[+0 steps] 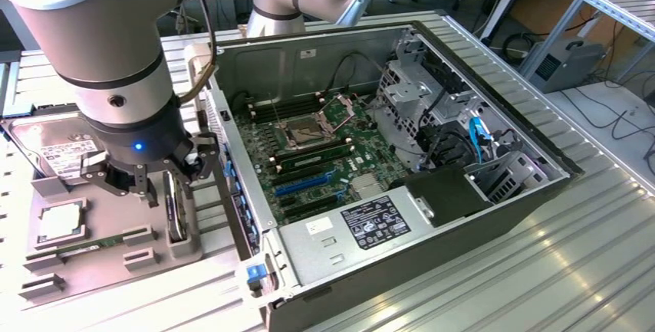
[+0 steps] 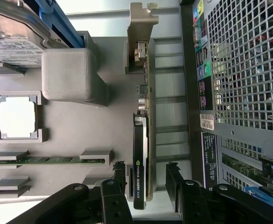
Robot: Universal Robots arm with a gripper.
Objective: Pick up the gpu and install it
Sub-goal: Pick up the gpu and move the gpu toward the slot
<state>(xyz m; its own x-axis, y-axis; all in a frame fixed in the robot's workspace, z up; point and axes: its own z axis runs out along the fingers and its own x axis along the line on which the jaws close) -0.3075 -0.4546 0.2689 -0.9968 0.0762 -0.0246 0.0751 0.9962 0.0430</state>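
The gpu (image 2: 140, 158) stands on its edge in a slot of the grey fixture tray (image 2: 80, 126), with its silvery end bracket (image 2: 141, 28) toward the far end. In the exterior view the gpu (image 1: 179, 213) sits just left of the computer case. My gripper (image 2: 146, 179) is open directly over the card. One black finger (image 2: 120, 179) is on each side of the card, with a gap on both sides and nothing gripped. Seen from outside, the gripper (image 1: 153, 182) hangs low over the tray at the exterior view's left.
The open computer case (image 1: 511, 194) lies on its side with the motherboard (image 1: 317, 159) exposed, its perforated rear wall (image 2: 241, 65) close beside the tray. The tray also carries a hard drive (image 1: 51, 144), a processor (image 1: 60, 221) and a green memory stick (image 1: 77, 248).
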